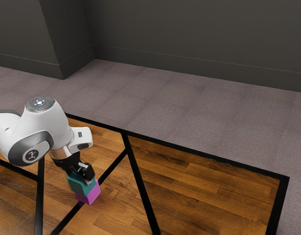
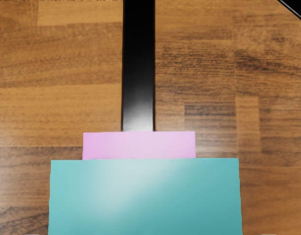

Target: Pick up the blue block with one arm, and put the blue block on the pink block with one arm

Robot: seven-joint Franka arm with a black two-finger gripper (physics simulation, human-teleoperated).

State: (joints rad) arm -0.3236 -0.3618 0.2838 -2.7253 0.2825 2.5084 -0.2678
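Note:
The blue block [image 1: 77, 185] is a teal cube held between the black fingers of my gripper [image 1: 81, 175], which is shut on its upper part. Right under it is the pink block [image 1: 90, 195], a magenta cube on the wooden table; its side pokes out toward the exterior view's right. I cannot tell whether the blue block touches the pink one or hangs just above it. In the wrist view the blue block [image 2: 145, 196] lies under my hand, with a strip of the pink block [image 2: 139, 145] showing past its edge.
Black lines [image 1: 135, 171] divide the wooden table [image 1: 204, 191] into panels, and one black line [image 2: 138, 63] runs away from the blocks. A grey carpeted floor [image 1: 199, 107] and dark walls lie beyond the table's far edge.

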